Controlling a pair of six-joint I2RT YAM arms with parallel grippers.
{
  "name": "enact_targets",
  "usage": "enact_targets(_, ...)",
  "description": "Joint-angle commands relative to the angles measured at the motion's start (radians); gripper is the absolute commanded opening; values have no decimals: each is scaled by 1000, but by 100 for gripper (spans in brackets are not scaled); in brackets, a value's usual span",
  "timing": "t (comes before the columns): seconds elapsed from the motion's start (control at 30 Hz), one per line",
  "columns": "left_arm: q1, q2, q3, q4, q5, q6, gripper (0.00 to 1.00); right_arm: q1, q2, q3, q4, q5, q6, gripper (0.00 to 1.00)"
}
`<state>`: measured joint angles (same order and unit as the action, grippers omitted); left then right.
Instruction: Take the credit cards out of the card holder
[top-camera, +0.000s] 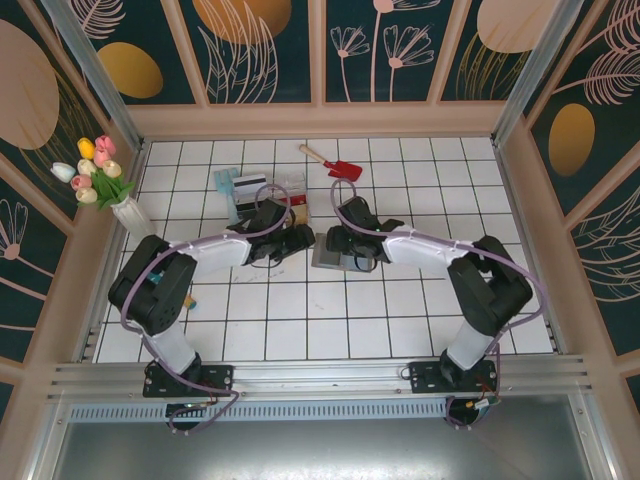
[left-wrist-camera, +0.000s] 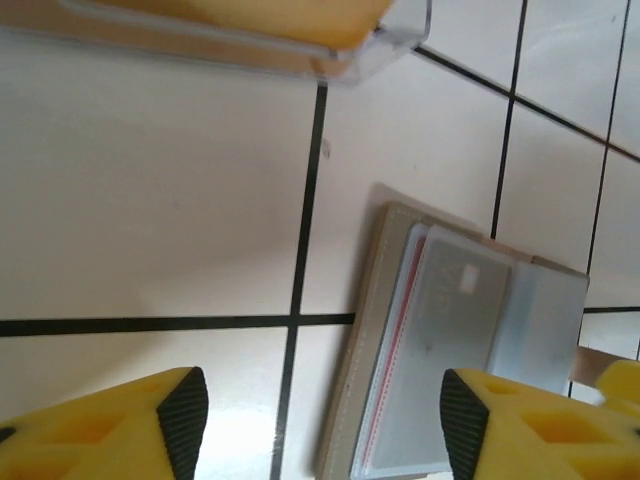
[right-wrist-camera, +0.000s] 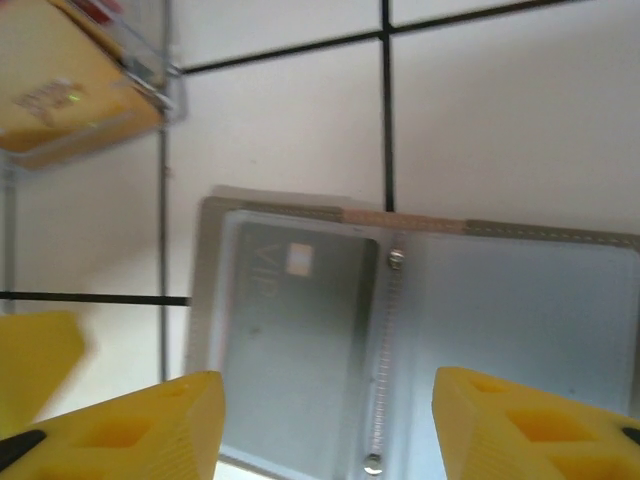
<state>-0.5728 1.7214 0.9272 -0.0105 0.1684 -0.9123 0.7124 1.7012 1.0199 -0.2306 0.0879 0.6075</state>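
Grey-blue card holder (right-wrist-camera: 520, 320) sits cropped beneath the wide-spread left gripper (left-wrist-camera: 325, 430) and right gripper (right-wrist-camera: 330, 425), credit cards (right-wrist-camera: 280, 360) blurred.

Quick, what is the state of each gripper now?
Left gripper: open, holding nothing.
Right gripper: open, holding nothing, above the card holder.

A red toy shovel (top-camera: 335, 163) lies near the far edge of the white-tiled worktop (top-camera: 300, 320). A clear plastic divided tray (top-camera: 292, 190) sits left of centre, towards that far edge. A white vase (top-camera: 133, 216) of tulips (top-camera: 92, 168) stands by the left edge, near the far corner.
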Motion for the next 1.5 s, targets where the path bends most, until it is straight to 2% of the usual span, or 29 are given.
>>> enact_targets(0.0, 11, -62, -10, -14, -42, 24, 72, 23, 74, 55, -117, 67, -71, 62)
enact_targets(0.17, 13, -92, -26, -22, -57, 31, 83, 34, 134, 92, -135, 28, -103, 71)
enact_targets(0.33, 14, -85, -34, 7, -20, 27, 88, 35, 171, 90, -157, 28, -105, 74)
enact_targets(0.57, 13, -64, -6, -2, 14, 57, 88, 38, 202, 64, -226, 128, -172, 62)
enact_targets(0.7, 12, -40, 21, 4, 56, 61, 88, 38, 193, 36, -205, 124, -190, 58)
enact_targets(0.83, 11, -14, 19, 82, 207, 48, 80, 34, 175, 9, -153, 66, -197, 54)
enact_targets(1.03, 3, 77, 39, 124, 320, 26, 66, 18, 153, -21, -103, 6, -200, 51)
enact_targets(1.27, -25, 158, 126, 96, 341, 8, 46, 13, 144, -40, -85, 0, -208, 50)
enact_targets(1.47, -32, 184, 153, 60, 314, -1, 40, 10, 126, -60, -65, -9, -209, 50)
